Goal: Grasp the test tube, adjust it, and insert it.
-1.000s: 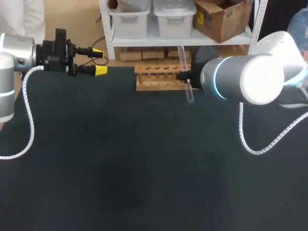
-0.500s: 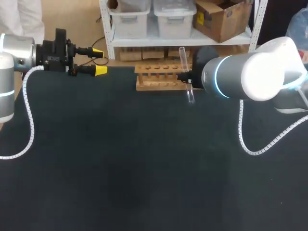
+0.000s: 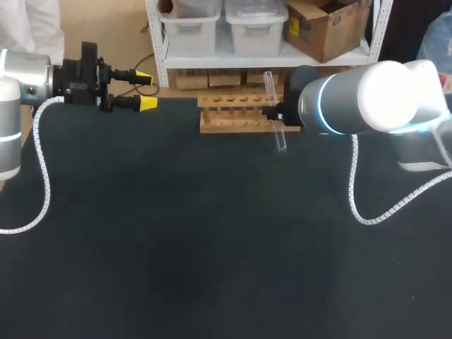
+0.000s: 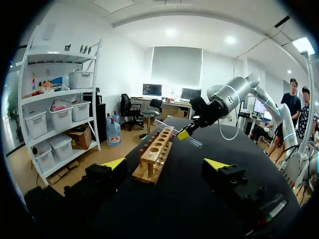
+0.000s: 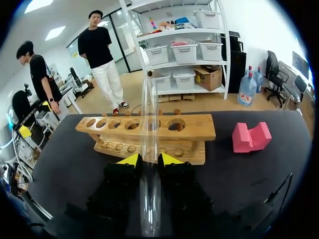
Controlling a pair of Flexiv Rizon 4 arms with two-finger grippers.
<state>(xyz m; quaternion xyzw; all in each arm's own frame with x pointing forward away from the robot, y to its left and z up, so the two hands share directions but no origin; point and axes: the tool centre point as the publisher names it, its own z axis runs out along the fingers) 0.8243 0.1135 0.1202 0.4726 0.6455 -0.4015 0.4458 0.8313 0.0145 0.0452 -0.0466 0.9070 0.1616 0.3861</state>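
Right claw (image 5: pixel 149 160) clamps test tube (image 5: pixel 148 107) near rack (image 5: pixel 195 132)'s front edge.

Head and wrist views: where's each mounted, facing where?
Head: above and behind, looking down on the table; left arm and right arm enter from the sides.
Left wrist: looks along the open left end effector toward the rack and right arm.
Right wrist: looks along the right end effector, shut on the test tube, at the rack.
All share rack and test tube.
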